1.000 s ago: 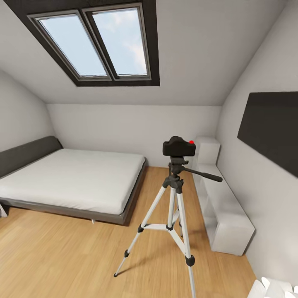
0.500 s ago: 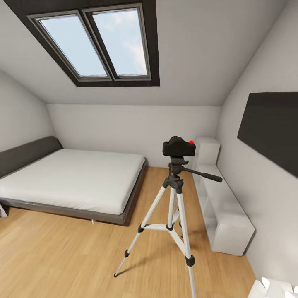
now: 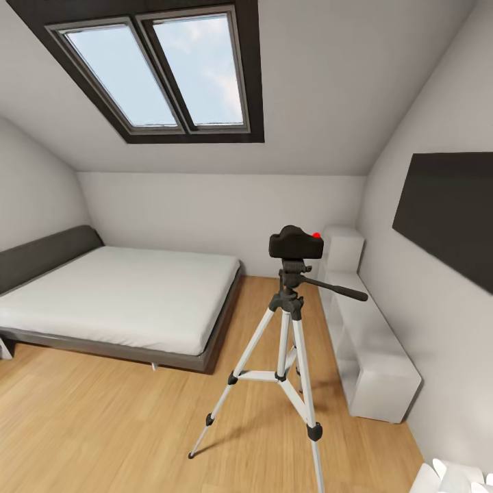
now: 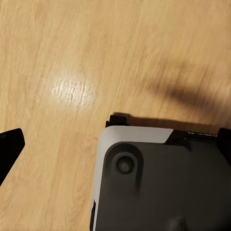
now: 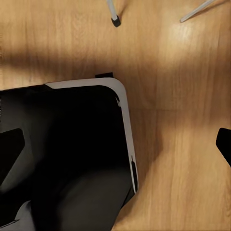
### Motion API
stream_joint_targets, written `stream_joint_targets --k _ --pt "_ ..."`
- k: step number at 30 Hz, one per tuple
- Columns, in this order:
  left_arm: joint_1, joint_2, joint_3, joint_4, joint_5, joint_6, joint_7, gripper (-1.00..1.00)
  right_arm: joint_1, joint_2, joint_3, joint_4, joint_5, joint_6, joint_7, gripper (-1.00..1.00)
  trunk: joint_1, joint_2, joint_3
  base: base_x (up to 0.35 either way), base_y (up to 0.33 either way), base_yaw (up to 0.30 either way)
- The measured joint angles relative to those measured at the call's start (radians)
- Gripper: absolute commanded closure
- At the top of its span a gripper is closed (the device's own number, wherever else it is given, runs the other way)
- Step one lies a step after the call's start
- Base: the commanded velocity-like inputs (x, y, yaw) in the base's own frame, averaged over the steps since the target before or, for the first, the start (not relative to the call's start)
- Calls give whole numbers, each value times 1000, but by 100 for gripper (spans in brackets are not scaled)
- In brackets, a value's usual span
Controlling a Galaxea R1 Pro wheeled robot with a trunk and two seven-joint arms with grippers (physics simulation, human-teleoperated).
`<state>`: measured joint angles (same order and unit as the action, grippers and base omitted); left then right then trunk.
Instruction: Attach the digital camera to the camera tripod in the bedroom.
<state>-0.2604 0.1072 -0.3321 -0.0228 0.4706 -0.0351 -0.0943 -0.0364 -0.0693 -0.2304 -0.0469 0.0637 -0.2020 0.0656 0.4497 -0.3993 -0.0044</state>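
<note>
In the head view the digital camera (image 3: 296,244), black with a red button on top, sits on the black head of the camera tripod (image 3: 287,342). The tripod stands on the wood floor of the bedroom, its pan handle pointing right. One black tripod foot (image 5: 114,19) and a second silver leg (image 5: 197,10) appear in the right wrist view. My left gripper (image 4: 115,144) hangs open over the floor and my own grey base (image 4: 159,183). My right gripper (image 5: 117,149) is also open, with nothing between its fingers, above my dark base (image 5: 67,144).
A low dark-framed bed (image 3: 116,294) with a white mattress fills the left side. A white low shelf unit (image 3: 370,342) runs along the right wall under a dark panel (image 3: 448,205). A skylight (image 3: 157,68) is in the sloped ceiling. Bare floor (image 3: 103,424) lies before the tripod.
</note>
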Motion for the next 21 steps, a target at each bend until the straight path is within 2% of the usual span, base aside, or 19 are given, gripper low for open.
stream_joint_targets --k 21 --pt "0 0 0 0 0 0 0 -100 0 1 0 0 0 0 0 -100 0 0 0 0 0 0"
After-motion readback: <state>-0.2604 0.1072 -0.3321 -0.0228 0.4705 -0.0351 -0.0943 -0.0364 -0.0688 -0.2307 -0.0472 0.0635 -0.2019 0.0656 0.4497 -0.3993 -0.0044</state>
